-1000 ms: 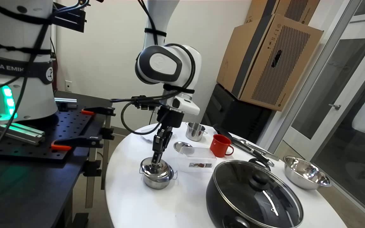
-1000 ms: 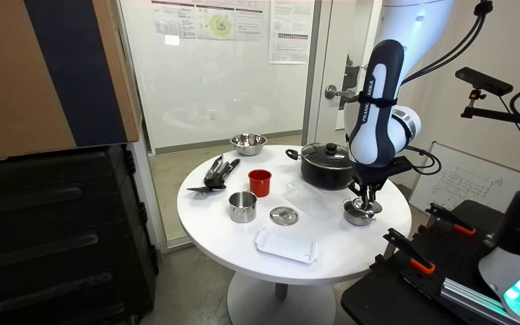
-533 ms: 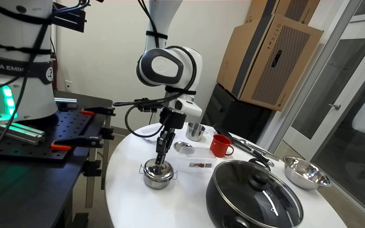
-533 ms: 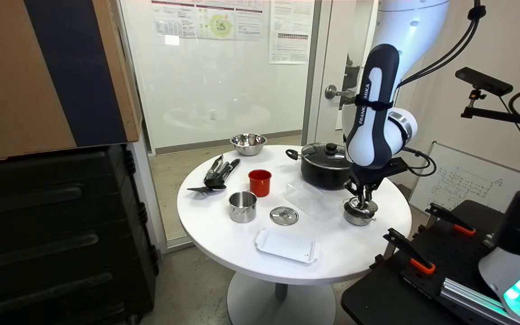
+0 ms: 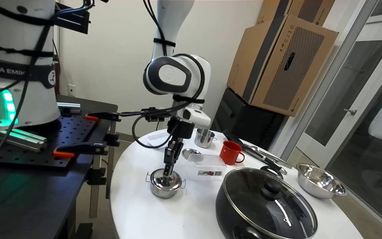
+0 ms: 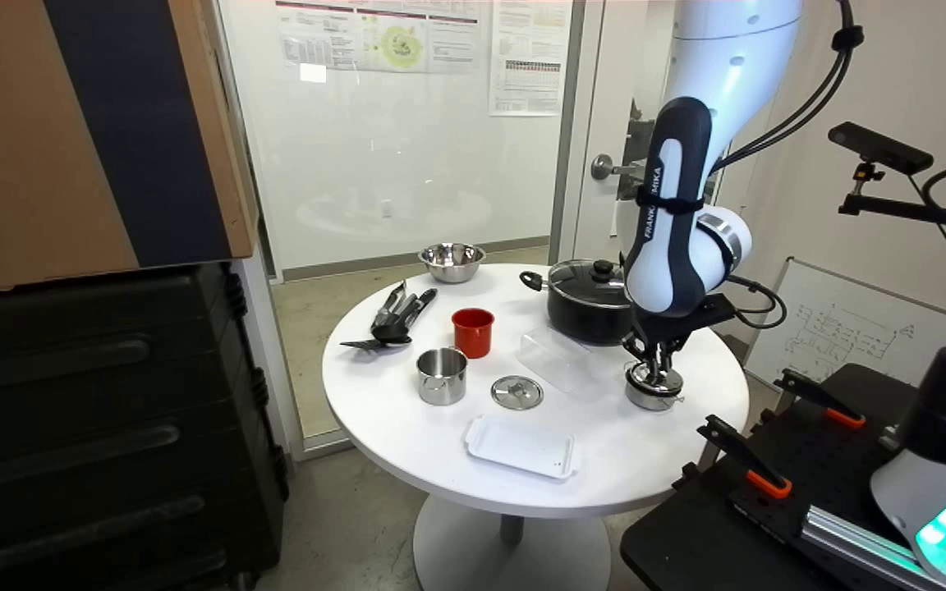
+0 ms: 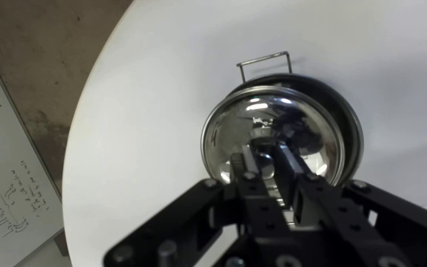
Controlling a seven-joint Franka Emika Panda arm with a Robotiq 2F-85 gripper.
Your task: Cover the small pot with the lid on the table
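Note:
The small pot (image 5: 162,192), shiny steel with thin wire handles, stands on the round white table (image 6: 473,484) close to its edge. My gripper (image 7: 264,149) points down at it, fingers shut on the knob of the steel lid (image 7: 232,129). In the wrist view the lid lies over most of the opening but off centre. A dark crescent of the small pot (image 7: 352,137) shows at the top and right. An exterior view shows a dark gap under the near side of the lid (image 6: 668,382). Whether it touches the rim I cannot tell.
A large black pot (image 5: 225,212) with a glass lid stands nearby. A transparent box (image 6: 555,361), another steel lid (image 6: 516,392), a white tray (image 6: 522,450), a steel cup (image 6: 442,382), a red mug (image 6: 473,335), utensils (image 6: 395,324) and a steel bowl (image 6: 452,267) share the table.
The lid, still in my gripper, has swung from overhanging one side of the small pot to nearly over its opening, and has come down. The pot has stayed in place.

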